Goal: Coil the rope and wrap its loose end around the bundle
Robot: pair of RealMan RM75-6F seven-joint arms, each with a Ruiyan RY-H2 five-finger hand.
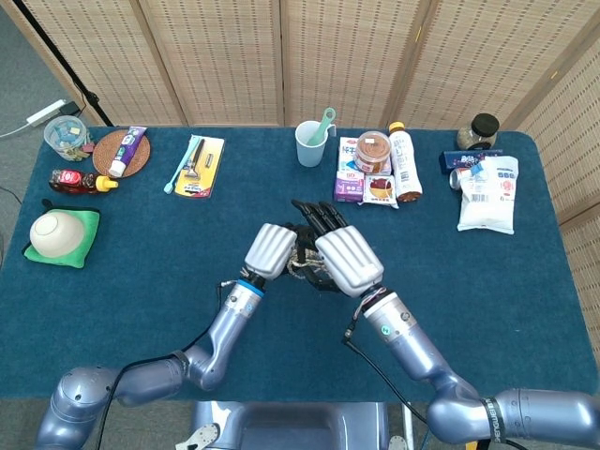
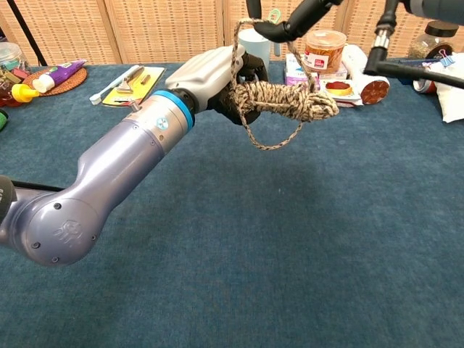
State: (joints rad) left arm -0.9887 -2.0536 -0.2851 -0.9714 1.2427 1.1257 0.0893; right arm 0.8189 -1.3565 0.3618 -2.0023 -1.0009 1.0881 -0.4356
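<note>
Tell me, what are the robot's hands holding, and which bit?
The left hand grips the rope bundle by its near end. The right hand holds the loose strand up above the bundle.

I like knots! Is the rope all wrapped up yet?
Not yet. The rope bundle is coiled, but a loose loop hangs beneath it.

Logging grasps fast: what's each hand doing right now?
Left hand: holds the rope bundle.
Right hand: fingers hook the rope's loose end above the bundle.
</note>
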